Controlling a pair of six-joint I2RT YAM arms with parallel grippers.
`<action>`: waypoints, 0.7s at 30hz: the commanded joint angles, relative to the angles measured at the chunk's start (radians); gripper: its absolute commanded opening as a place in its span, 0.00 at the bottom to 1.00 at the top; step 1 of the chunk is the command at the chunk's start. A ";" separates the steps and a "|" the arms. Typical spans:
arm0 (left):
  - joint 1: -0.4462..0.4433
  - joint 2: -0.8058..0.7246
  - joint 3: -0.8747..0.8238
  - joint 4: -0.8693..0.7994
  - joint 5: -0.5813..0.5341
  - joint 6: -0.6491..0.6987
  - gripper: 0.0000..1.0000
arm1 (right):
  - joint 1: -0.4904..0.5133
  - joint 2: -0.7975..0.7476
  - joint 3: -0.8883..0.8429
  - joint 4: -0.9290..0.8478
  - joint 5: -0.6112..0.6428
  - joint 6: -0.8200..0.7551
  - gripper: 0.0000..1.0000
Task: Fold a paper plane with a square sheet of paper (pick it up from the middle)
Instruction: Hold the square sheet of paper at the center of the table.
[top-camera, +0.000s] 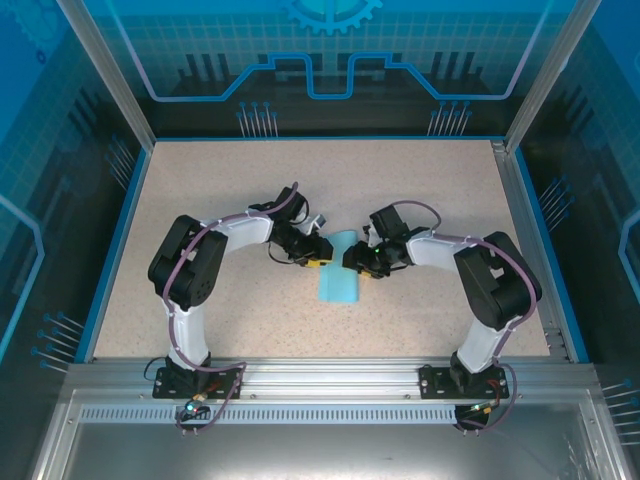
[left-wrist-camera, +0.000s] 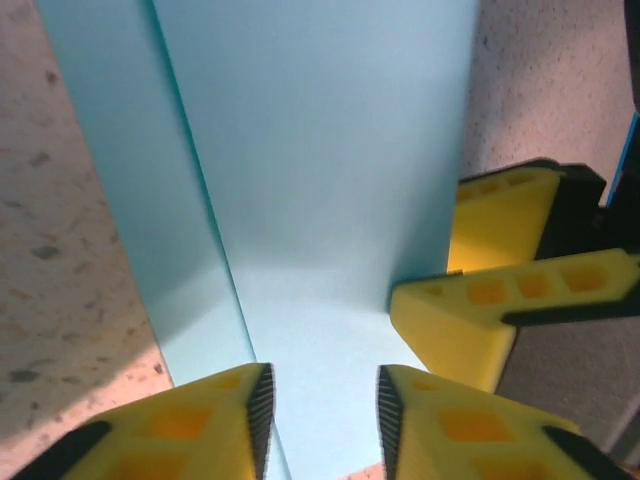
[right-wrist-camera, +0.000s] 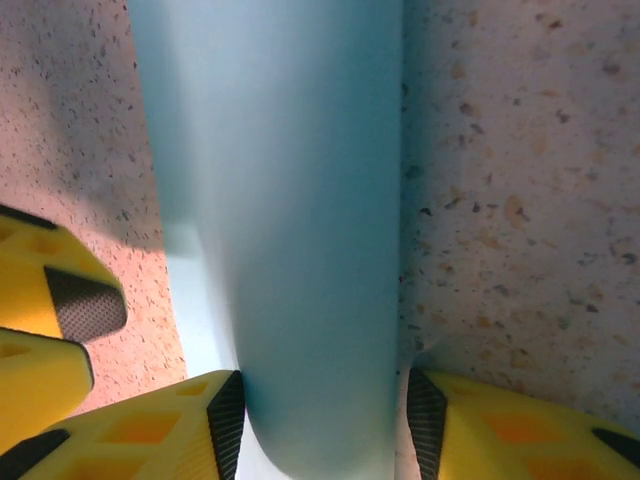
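Your square sheet of paper (top-camera: 338, 282) lies mid-table (top-camera: 200, 190), doubled into a strip whose long axis runs near to far; both pincers meet it at its far half, about equally close. The left gripper (top-camera: 318, 256) comes in from the left, jaws parted over the flat layer and pinching nothing. The right gripper (top-camera: 357, 260) comes from the right and straddles a rounded, unpressed fold, pads at its sides; you cannot tell whether it squeezes. As I judge it, your next crease has to run along that near-far line, so keep both wrists square to it.
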 joint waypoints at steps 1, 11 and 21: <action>0.006 -0.082 -0.041 0.034 -0.089 -0.045 0.46 | 0.020 0.028 0.038 -0.066 0.050 -0.005 0.52; 0.006 -0.278 -0.228 0.136 -0.387 -0.187 0.52 | 0.076 0.115 0.172 -0.293 0.192 -0.015 0.60; 0.006 -0.448 -0.379 0.258 -0.514 -0.238 0.52 | 0.081 0.171 0.233 -0.378 0.231 0.008 0.66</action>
